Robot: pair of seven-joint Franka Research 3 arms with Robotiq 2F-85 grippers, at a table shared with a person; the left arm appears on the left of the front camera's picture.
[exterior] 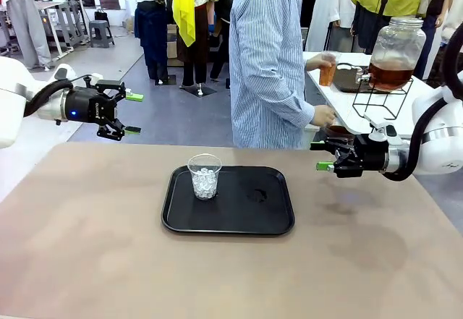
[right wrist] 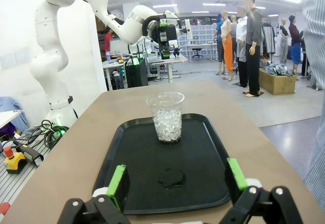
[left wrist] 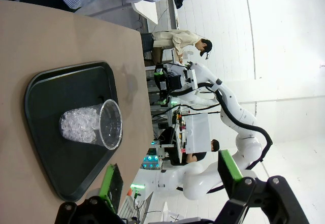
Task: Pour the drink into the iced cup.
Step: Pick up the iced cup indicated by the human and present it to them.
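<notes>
My left gripper [exterior: 133, 113] is hovering above the table, out past the far left corner of the tray [exterior: 275, 221], and I'm holding its jaws wide apart with nothing between them. On the tray's left half, toward its far edge, the iced cup [exterior: 205, 176] is standing upright, clear plastic, with cubes piled about halfway up. A dark mark [exterior: 257, 194] is showing on the tray's right half. Right of the tray, off its far right corner and apart from it, my right gripper [exterior: 320, 155] is hanging with jaws spread wide too, gripping nothing. Beyond it the person [exterior: 268, 58] is lifting the drink [exterior: 327, 75], amber-brown in a small cup, in one hand [exterior: 316, 61] over a side table [exterior: 354, 118]. Farthest right of the tray, a glass jar [exterior: 396, 44] on a wire stand [exterior: 383, 102] is holding more amber liquid.
</notes>
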